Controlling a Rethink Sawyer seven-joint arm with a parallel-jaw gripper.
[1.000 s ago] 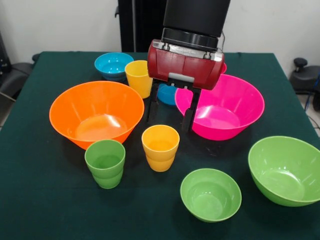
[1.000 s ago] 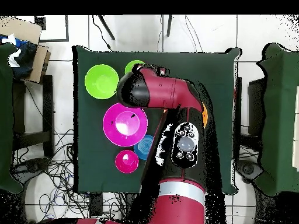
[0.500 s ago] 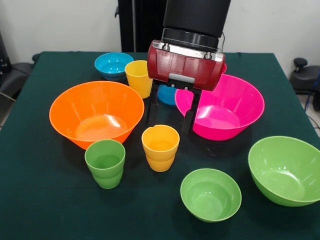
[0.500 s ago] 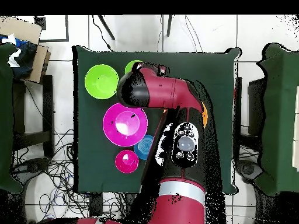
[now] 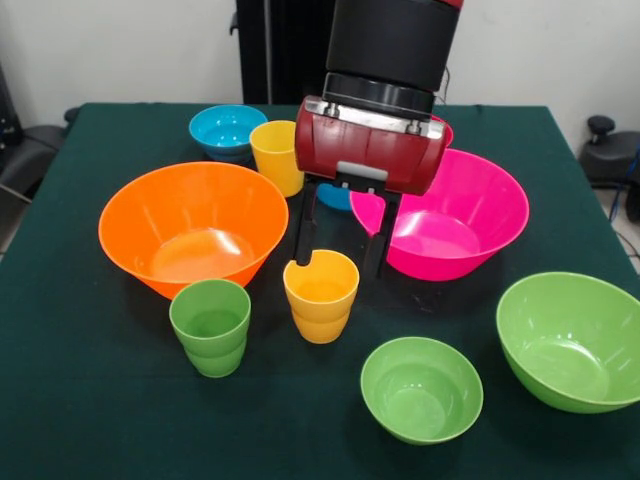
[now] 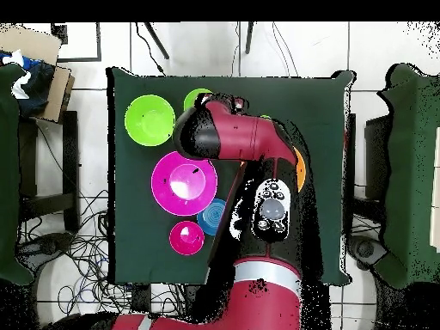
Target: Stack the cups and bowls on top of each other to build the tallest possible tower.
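Green cloth table (image 5: 60,400), white wall behind. Orange-yellow cup (image 5: 321,295) upright at frame centre, slightly below middle. Gripper (image 5: 340,235) hangs right behind and above it, jaws spread; one black finger (image 5: 305,228) reaches the cup's far-left rim, contact unclear, the other sits behind the cup's right side, against the large pink bowl (image 5: 440,215). Nothing pinched.

Green cup (image 5: 211,326) just left of the orange-yellow cup, apart from it, touching or nearly touching the large orange bowl (image 5: 193,225) at centre left. Yellow cup (image 5: 277,156) behind that bowl, upper centre, with the light blue bowl (image 5: 227,130) just left of it. Darker blue bowl (image 5: 333,190) mostly hidden behind the gripper body. Small green bowl (image 5: 421,388) lower centre-right; large green bowl (image 5: 572,340) at lower right edge.

Overhead: arm (image 6: 258,185) covers the table's middle; large green bowl (image 6: 149,119) upper left, pink bowl (image 6: 184,182) below it, small red-pink bowl (image 6: 186,237) lower, next to the blue one (image 6: 210,216).
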